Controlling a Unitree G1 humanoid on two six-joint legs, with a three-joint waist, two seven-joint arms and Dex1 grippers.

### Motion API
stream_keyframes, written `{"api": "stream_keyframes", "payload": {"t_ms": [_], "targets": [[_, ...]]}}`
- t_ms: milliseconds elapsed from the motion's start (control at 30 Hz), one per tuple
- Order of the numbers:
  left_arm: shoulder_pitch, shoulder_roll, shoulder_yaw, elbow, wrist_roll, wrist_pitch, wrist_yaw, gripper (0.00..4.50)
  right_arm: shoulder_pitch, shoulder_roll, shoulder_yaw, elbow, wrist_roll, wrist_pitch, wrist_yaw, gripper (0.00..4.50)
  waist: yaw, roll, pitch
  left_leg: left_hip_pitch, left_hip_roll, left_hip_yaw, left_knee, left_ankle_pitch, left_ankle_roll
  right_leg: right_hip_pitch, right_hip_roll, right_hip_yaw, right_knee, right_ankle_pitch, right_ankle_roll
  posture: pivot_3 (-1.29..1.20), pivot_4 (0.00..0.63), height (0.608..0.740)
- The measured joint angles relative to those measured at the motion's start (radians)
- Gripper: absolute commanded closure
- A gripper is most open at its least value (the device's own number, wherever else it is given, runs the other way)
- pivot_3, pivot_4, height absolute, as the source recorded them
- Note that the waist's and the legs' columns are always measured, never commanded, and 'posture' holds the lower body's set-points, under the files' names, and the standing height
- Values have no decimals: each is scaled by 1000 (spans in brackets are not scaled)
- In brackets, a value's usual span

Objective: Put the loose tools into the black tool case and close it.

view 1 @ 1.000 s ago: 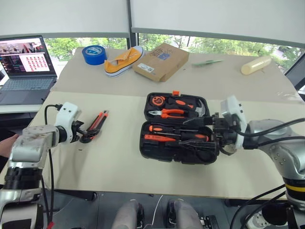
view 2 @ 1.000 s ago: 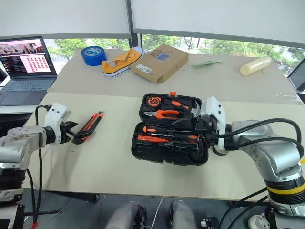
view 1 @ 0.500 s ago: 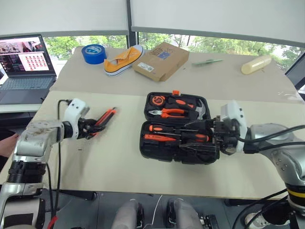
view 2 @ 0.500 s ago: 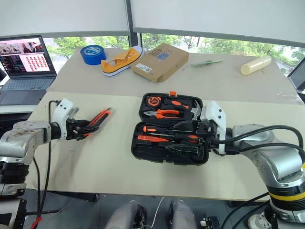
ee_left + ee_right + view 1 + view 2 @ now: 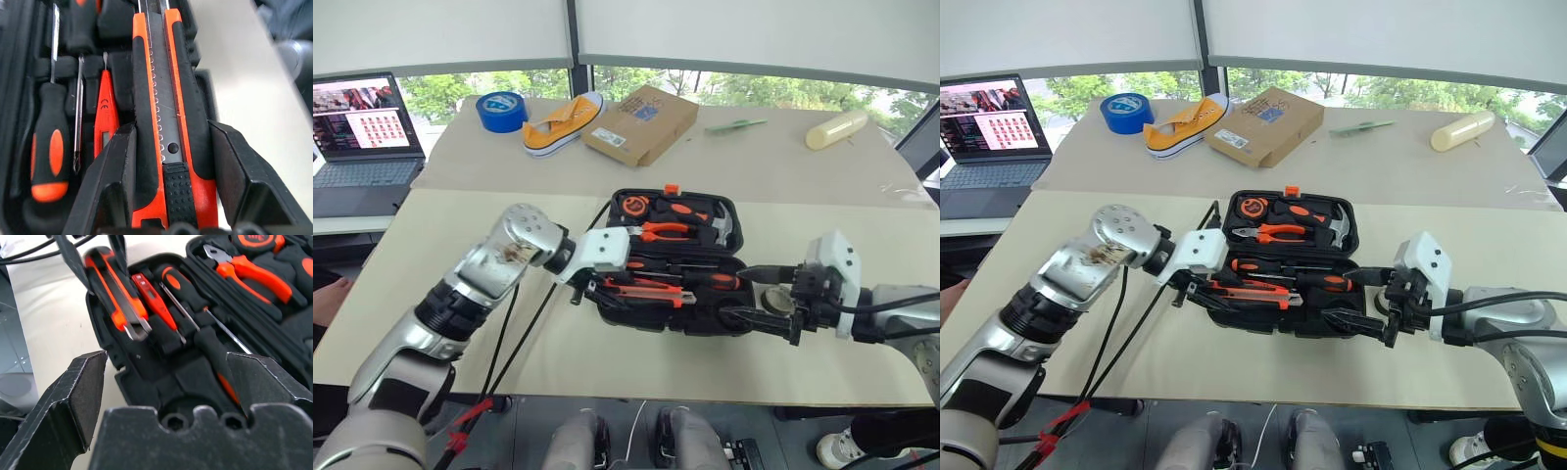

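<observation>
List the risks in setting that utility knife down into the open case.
The left gripper holds the utility knife over the near half of the black tool case, right beside the tester pen and a screwdriver; released off its slot, it may lie across them and keep the lid from closing. The open right gripper sits at the case's right end, so the arms could collide.

left end effector point(image 5: 598, 286) carried utility knife point(image 5: 168, 122) over tool case point(image 5: 724, 318), apparently touching
</observation>
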Motion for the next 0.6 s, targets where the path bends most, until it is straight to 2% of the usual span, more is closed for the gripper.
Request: {"api": "stream_keyframes", "payload": {"t_ms": [333, 500, 567, 600], "targets": [[-14, -111, -50, 42, 75, -3, 10, 2776, 45, 14, -29, -42, 1, -1, -52, 0, 4, 0, 0, -1, 0, -2, 1, 0, 1, 0, -1, 2, 0, 0, 0, 0, 150, 731], [-23, -122, -52, 57, 93, -4, 1, 2776, 18, 19, -29, -41, 9, -1, -71, 0, 9, 0, 0, -1, 0, -3, 1, 0, 1, 0, -1, 3, 0, 0, 0, 0, 150, 731], [-24, -125, -51, 61, 93, -1, -1, 1782, 16, 20, -28, -38, 8, -1, -73, 0, 10, 0, 0, -1, 0, -3, 1, 0, 1, 0, -1, 3, 0, 0, 0, 0, 150, 731], [-24, -129, -51, 66, 93, 4, -2, 1572, 16, 21, -26, -36, 8, -1, -74, 0, 10, 0, 0, -1, 0, -3, 1, 0, 1, 0, -1, 3, 0, 0, 0, 0, 150, 731]]}}
